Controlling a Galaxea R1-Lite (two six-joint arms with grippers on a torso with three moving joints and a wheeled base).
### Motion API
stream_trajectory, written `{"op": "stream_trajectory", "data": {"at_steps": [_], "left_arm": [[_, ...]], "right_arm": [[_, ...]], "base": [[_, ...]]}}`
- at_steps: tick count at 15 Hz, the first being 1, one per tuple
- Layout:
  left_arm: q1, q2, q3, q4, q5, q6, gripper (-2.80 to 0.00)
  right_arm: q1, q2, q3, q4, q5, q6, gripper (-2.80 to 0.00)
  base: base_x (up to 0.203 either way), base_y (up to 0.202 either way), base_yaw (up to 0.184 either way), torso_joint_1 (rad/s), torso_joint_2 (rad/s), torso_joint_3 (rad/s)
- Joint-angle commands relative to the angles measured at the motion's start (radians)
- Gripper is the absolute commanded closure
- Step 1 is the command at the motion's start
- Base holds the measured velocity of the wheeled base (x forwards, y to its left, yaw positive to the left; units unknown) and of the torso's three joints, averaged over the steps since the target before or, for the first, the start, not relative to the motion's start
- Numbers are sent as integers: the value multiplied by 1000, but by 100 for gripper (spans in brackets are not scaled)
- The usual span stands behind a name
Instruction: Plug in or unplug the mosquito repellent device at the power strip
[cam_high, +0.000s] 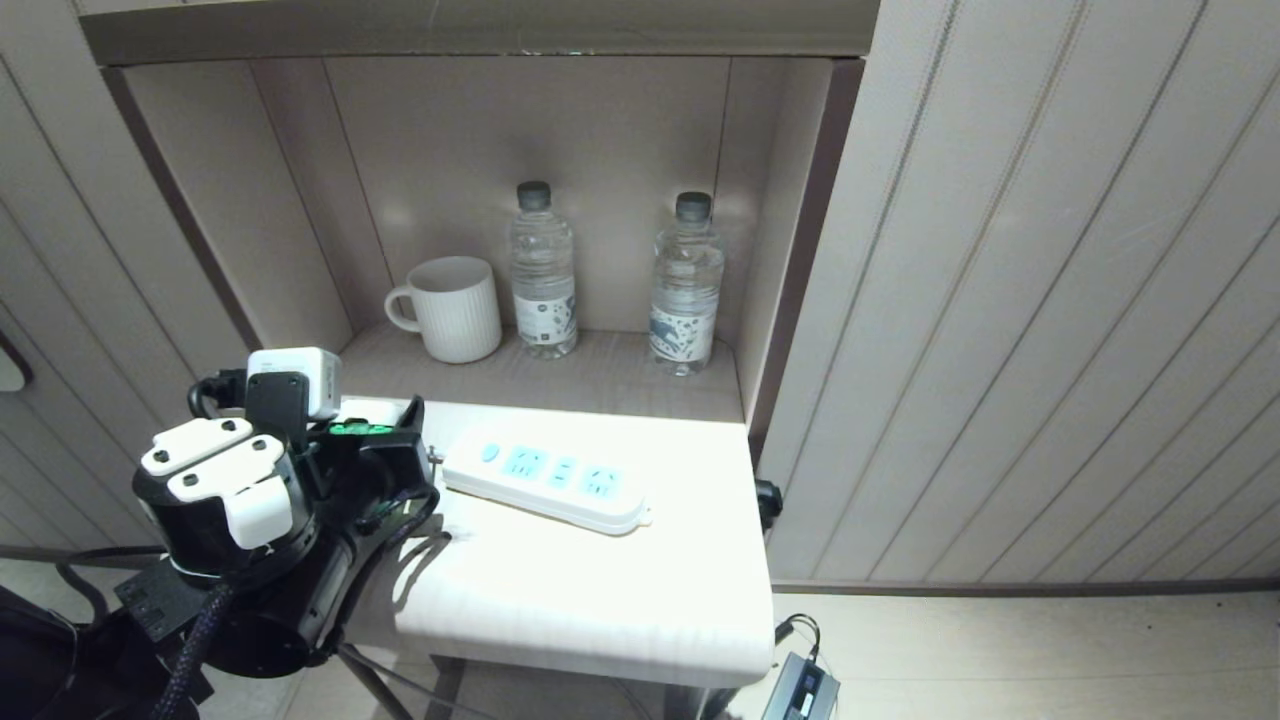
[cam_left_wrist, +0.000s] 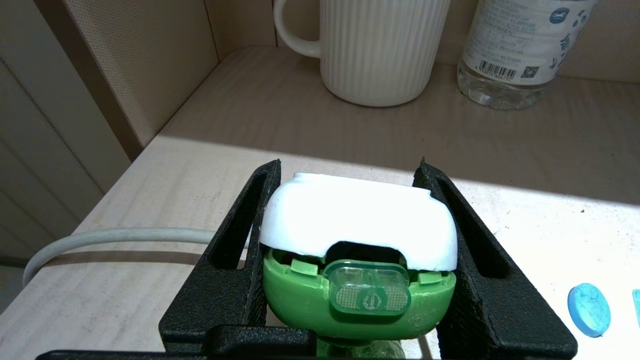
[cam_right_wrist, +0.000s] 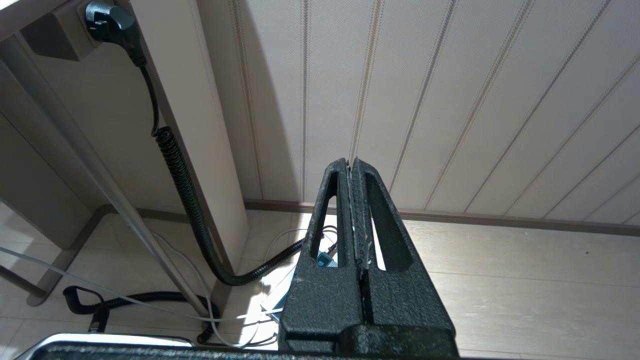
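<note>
The left gripper (cam_left_wrist: 357, 235) pinches the device (cam_left_wrist: 357, 235) between its black fingers (cam_left_wrist: 235, 260), one pad on each side of the white cap, with the green centre facing the wrist camera and the bottle hanging out of sight below. In the head view the gripper (cam_high: 375, 440) sits over the table's (cam_high: 600, 600) left edge, and the strip (cam_high: 545, 485) lies just beside it on the right, flat on the table, apart from the device. The strip's long axis runs away from the gripper toward the right and a little nearer the robot, with its blue button (cam_high: 489, 452) at the end closest to the gripper and the sockets beyond. I judge that plugging in means carrying the device rightward over a socket. Whether its pins face down I cannot tell. The left arm is much the nearer; the right gripper (cam_right_wrist: 356, 210) hangs pressed together and empty, low by the floor beside the wall.
</note>
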Motion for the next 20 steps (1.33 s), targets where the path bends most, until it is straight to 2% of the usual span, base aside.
{"op": "stream_trajectory", "data": {"at_steps": [1, 6, 7, 10, 12, 16, 20], "left_arm": [[8, 4, -8, -4, -7, 8, 0], [12, -3, -29, 26, -22, 10, 0], [18, -22, -47, 80, -35, 12, 0], [31, -101, -145, 397, -92, 15, 0], [44, -132, -205, 556, -115, 16, 0], [86, -143, -257, 624, -155, 17, 0], [90, -134, -276, 621, -162, 16, 0]], "right_arm": [[0, 0, 0, 0, 0, 0, 0], [0, 0, 0, 0, 0, 0, 0], [0, 0, 0, 0, 0, 0, 0], [0, 0, 0, 0, 0, 0, 0], [0, 0, 0, 0, 0, 0, 0], [0, 0, 0, 0, 0, 0, 0], [0, 0, 0, 0, 0, 0, 0]], "base": [[0, 0, 0, 0, 0, 0], [0, 0, 0, 0, 0, 0], [0, 0, 0, 0, 0, 0], [0, 0, 0, 0, 0, 0], [0, 0, 0, 0, 0, 0], [0, 0, 0, 0, 0, 0], [0, 0, 0, 0, 0, 0]]}}
